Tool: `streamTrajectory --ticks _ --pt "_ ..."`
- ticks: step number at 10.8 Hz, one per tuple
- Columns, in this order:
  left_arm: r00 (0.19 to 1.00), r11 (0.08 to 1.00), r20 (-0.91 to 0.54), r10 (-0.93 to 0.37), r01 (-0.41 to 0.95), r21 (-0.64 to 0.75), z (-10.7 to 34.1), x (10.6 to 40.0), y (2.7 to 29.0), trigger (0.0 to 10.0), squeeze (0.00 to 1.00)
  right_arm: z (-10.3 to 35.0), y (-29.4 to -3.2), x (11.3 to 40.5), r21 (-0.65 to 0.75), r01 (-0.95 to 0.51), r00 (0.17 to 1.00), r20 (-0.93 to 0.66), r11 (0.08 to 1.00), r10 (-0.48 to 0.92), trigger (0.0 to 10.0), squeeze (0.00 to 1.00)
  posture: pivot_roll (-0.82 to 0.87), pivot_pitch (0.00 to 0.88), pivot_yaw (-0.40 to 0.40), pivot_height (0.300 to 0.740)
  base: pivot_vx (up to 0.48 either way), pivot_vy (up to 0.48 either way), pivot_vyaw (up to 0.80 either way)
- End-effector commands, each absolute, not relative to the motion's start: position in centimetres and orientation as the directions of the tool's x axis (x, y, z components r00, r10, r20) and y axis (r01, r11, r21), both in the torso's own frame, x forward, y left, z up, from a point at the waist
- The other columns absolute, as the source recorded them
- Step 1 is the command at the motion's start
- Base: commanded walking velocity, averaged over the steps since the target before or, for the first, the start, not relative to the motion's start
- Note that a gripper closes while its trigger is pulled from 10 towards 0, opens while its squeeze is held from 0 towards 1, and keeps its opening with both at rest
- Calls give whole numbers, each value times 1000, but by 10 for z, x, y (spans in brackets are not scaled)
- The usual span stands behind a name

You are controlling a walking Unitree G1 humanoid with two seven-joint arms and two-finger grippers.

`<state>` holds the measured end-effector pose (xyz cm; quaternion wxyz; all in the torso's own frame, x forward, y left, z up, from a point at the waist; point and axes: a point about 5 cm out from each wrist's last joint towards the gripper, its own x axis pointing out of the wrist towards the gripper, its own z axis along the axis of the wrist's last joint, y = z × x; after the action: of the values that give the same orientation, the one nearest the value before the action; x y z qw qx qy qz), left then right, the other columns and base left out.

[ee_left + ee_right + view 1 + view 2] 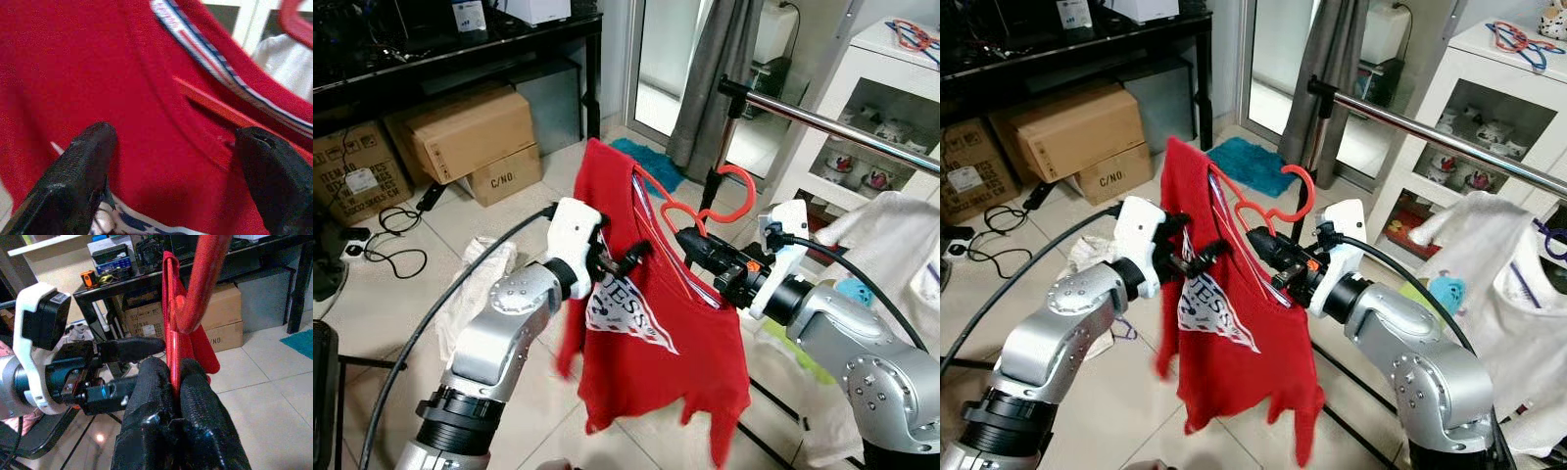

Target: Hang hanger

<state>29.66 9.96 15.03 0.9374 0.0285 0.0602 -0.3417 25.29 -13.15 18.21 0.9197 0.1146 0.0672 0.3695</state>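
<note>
- Left eye view: we see a red shirt [651,343] on a red hanger [700,211], held up in the air between both arms, below and in front of a metal rail [832,125].
- The right gripper [690,245] pinches the hanger near its neck, fingers together on it; the hook curls up above the fingers, near the rail but not over it.
- The left gripper [625,260] presses against the shirt front by the printed logo, fingers spread apart.
- Cardboard boxes [470,132] sit under a black table [460,54] at the back; a white garment [891,235] hangs to the robot's right, cables [396,240] lie on the tiled floor.
- Right eye view: same scene; hanger hook [1278,201] is clear of the rail [1430,132], shirt hangs down between the arms.
- Left wrist view: two black fingers [83,171] stand apart with red shirt cloth [98,73] between them; striped collar trim [220,63] runs across. We cannot tell whether they touch the cloth.
- Right wrist view: black fingers [151,396] are clamped together on the thin red hanger bar [172,333]; the left gripper [124,350] faces them just beyond.
</note>
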Motion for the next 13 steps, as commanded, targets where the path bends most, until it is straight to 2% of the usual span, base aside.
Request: streamTrajectory --ticks 1,2,3,5,6,9,13 --pt "736 741 -130 -664 671 16 152 296 94 9569 0 195 -129 252 236 -698 697 8 676 717 0 0 68 0 -36 740 0 0 0" --pt "724 729 -142 -675 684 19 149 296 94 9922 0 196 -128 251 243 -712 683 17 659 730 0 0 68 0 -36 740 0 0 0" --pt "731 735 -147 -667 677 29 149 301 96 8235 0 197 -126 249 251 -727 665 26 639 746 0 0 71 0 -35 740 0 0 0" --pt "777 780 -159 -609 623 56 149 311 105 627 0 198 -124 246 260 -745 643 34 614 766 0 0 69 0 -32 740 0 0 0" --pt "773 776 -157 -614 628 54 149 312 106 0 0 199 -124 246 266 -749 637 40 606 770 0 0 71 0 -32 740 0 0 0" --pt "723 726 -133 -678 687 38 151 312 98 0 0 199 -124 244 273 -759 622 39 591 782 0 0 77 0 -34 740 0 0 0" --pt "742 744 -136 -656 666 43 148 314 100 0 0 198 -125 241 278 -771 605 37 574 795 0 0 78 0 -38 740 0 0 0"
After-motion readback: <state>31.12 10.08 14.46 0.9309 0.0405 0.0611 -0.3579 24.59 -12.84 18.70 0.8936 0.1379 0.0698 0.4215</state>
